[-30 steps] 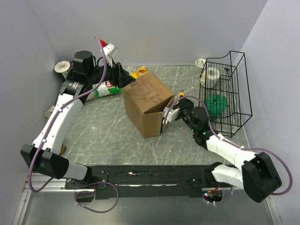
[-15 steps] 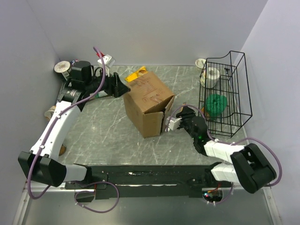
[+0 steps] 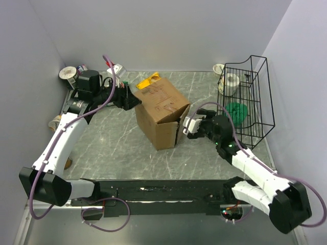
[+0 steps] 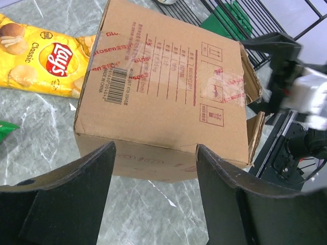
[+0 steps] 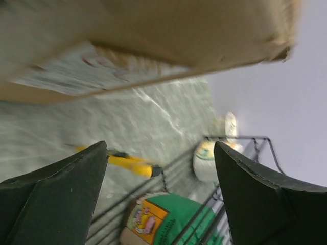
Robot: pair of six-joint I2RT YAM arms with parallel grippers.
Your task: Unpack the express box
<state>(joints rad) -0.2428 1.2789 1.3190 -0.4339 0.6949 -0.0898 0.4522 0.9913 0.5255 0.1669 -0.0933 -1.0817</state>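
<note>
The express box is lying on its side on the counter, with one flap hanging ajar, so unpacking seems barely begun. The left end effector, at the box's far corner, and the right end effector, beside that flap, are both gaping wide and holding nothing.

right hand: backed off express box flap, jaws now spread | left hand: moved up to box

Right wrist view: express box blurred, cropped at top and left edges; label print unreadable. Box interior: hidden in every view. Yellow chip bag: cropped at left edge. Green scrap below it: mostly out of frame, unidentifiable. Round items, back-left corner: part hidden behind left arm, too small to name. Green packet: cropped at bottom edge, print blurred.
</note>
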